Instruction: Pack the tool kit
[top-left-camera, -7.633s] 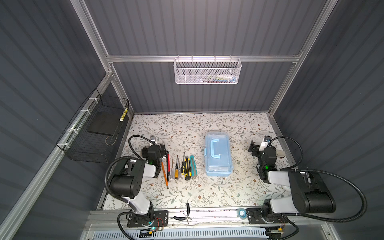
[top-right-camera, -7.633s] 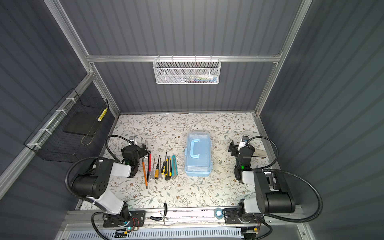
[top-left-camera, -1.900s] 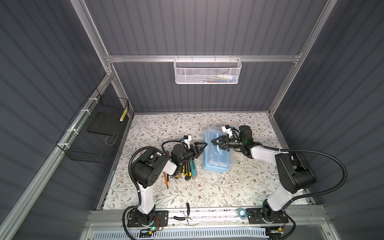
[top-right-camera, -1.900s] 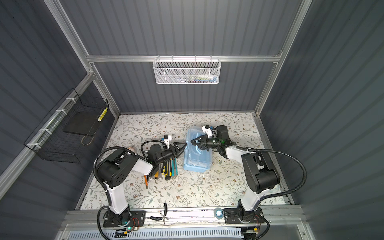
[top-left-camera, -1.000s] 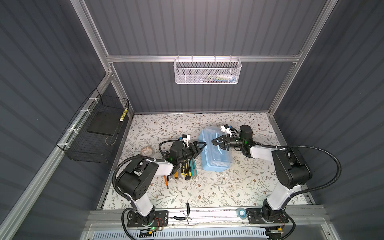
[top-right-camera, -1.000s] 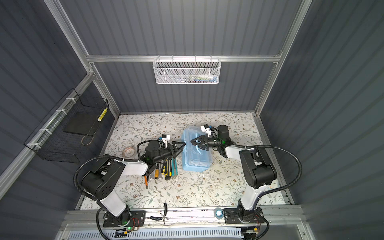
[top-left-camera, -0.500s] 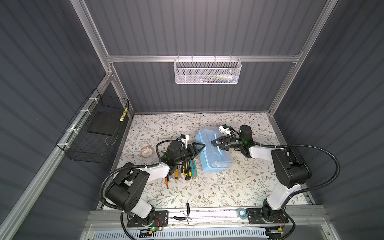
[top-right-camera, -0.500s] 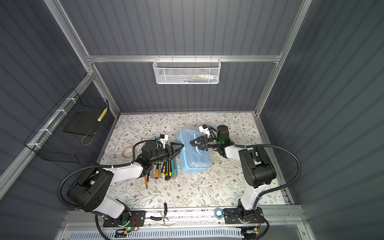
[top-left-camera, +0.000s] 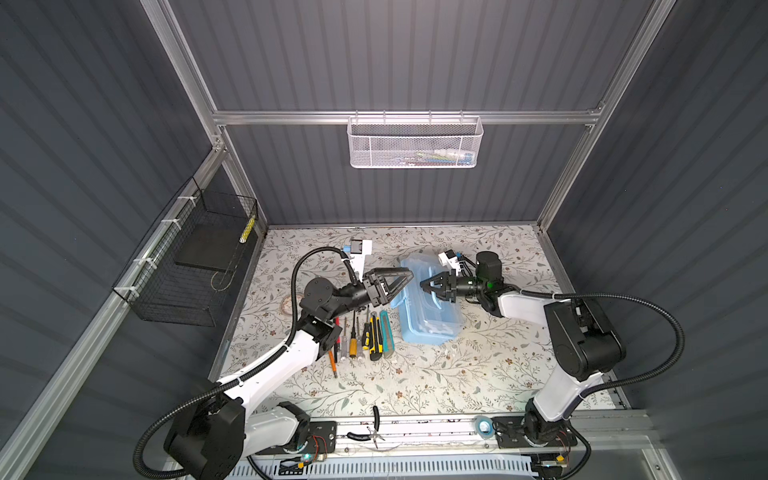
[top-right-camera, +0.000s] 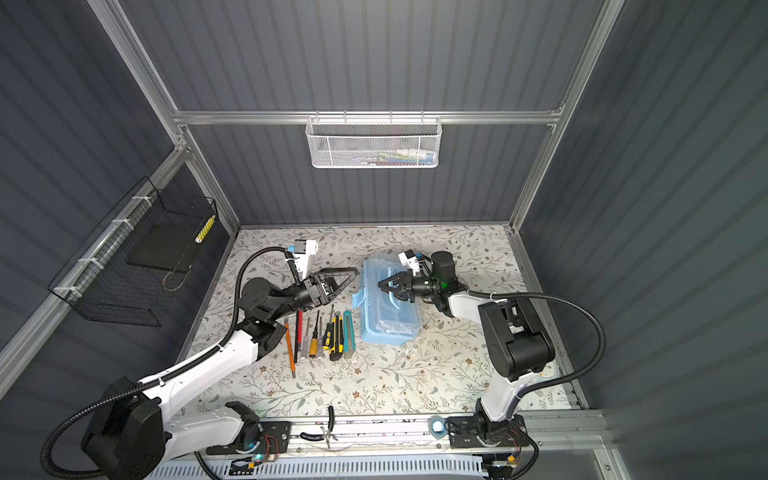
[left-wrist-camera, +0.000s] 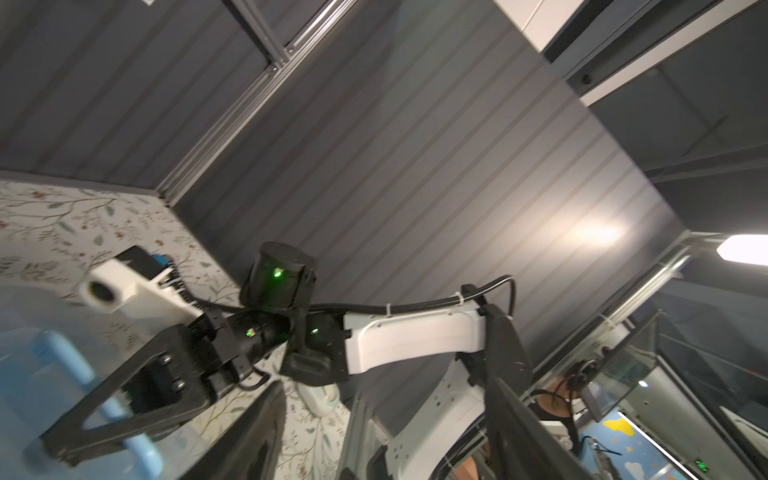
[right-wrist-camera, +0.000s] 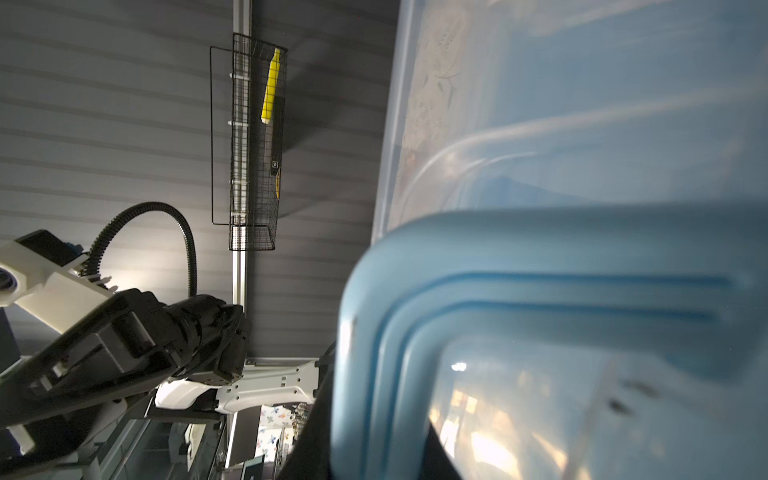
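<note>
The light-blue box (top-left-camera: 432, 324) lies near the middle of the table (top-left-camera: 415, 374), set slightly askew, with its clear lid facing up. The right gripper (top-left-camera: 428, 287) reaches in from the right over the lid, and its fingers are clenched on the box's handle (left-wrist-camera: 66, 357). In the right wrist view the handle fills the foreground, close and blurred. The left gripper (top-left-camera: 401, 286) is just beside the box's left edge with its fingers spread and nothing between them. Its fingertips are in the air, well above the level of the box. The screwdrivers (top-left-camera: 347, 336), the yellow-black knife (top-left-camera: 374, 338) and the teal knife (top-left-camera: 386, 334) lie in a row on the table, left of the box and below the left gripper in both top views.
</note>
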